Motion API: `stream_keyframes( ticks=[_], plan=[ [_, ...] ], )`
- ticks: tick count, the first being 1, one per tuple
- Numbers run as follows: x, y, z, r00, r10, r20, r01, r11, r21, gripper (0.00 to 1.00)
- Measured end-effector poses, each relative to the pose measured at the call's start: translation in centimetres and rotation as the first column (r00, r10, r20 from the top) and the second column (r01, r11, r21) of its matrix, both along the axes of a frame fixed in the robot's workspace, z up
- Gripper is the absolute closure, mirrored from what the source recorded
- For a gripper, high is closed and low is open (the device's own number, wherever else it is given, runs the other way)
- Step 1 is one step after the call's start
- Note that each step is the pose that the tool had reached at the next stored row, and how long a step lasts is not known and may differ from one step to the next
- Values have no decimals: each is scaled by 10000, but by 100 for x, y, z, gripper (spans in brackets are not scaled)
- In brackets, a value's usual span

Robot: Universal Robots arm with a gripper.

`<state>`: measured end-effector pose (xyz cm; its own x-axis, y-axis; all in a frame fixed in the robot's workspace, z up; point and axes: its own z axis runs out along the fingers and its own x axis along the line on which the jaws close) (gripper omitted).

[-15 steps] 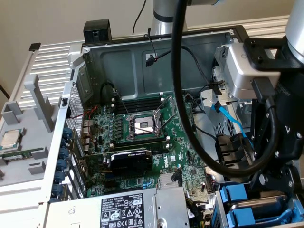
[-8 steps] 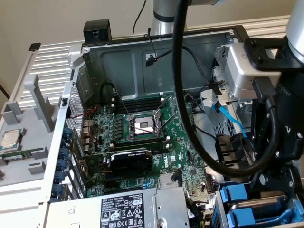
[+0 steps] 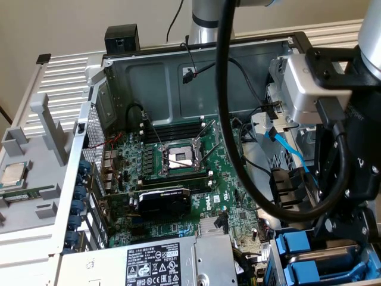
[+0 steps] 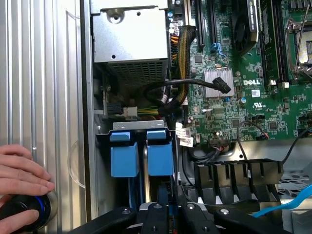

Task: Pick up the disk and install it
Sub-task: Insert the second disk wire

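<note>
Two bright blue carrier fronts point(image 4: 142, 152) sit side by side in the drive bay point(image 4: 105, 134) of the open computer case point(image 3: 202, 65), just beside the edge of the green motherboard point(image 4: 243, 102). Between them runs a thin silver edge, apparently the disk point(image 4: 146, 170) standing on its side in its blue frame, already down in the bay. The gripper point(image 4: 168, 207) hangs right above that bay, its black fingers point(image 4: 156, 214) drawn close together around the blue strip of the carrier's top edge; whether they truly clamp it or merely touch it I cannot tell. In the exterior view the gripper point(image 3: 342, 238) and its dark wrist hover over the same blue carriers point(image 3: 315, 259), at the corner of the case next to the grey power-supply box point(image 3: 155, 262) with its black-and-white label. A thick black cable point(image 3: 229, 119) loops from the arm across the motherboard point(image 3: 178, 179). Beyond the bay, a person's hand point(image 4: 22, 170) rests on the ribbed silver panel point(image 4: 44, 97), fingers over a round black knob ringed in blue point(image 4: 24, 214). A square silver processor chip point(image 3: 15, 174) lies on a grey tray point(image 3: 36, 155) outside the case.
</note>
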<state>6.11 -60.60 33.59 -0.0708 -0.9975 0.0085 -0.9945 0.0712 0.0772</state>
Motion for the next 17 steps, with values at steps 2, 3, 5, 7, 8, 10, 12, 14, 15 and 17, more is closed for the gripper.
stream_keyframes(
  ticks=[2, 3, 5, 7, 8, 10, 12, 14, 15, 17],
  plan=[
    [0, 0, 0, 10000, 0, 1, 0, 10000, 0, 84],
    [0, 0, 0, 10000, 0, 3, 0, 10000, 0, 84],
    [1, 0, 0, 10000, 2, 11, -2, 10000, 1, 82],
    [1, 0, -4, 10000, 2, 16, -2, 10000, 10, 76],
    [0, 0, -2, 10000, 0, 18, 0, 10000, 9, 76],
    [1, 0, 18, 10000, 1, 27, -1, 10000, 2, 69],
    [0, 0, 66, 10000, 0, 30, 0, 10000, -16, 69],
    [0, 0, 126, 10000, 0, 31, 0, 10000, -36, 69],
    [0, 0, 159, 10000, 1, 33, 0, 10000, -45, 69],
    [0, 0, 216, 10000, 0, 47, 0, 10000, -60, 69]
  ],
)
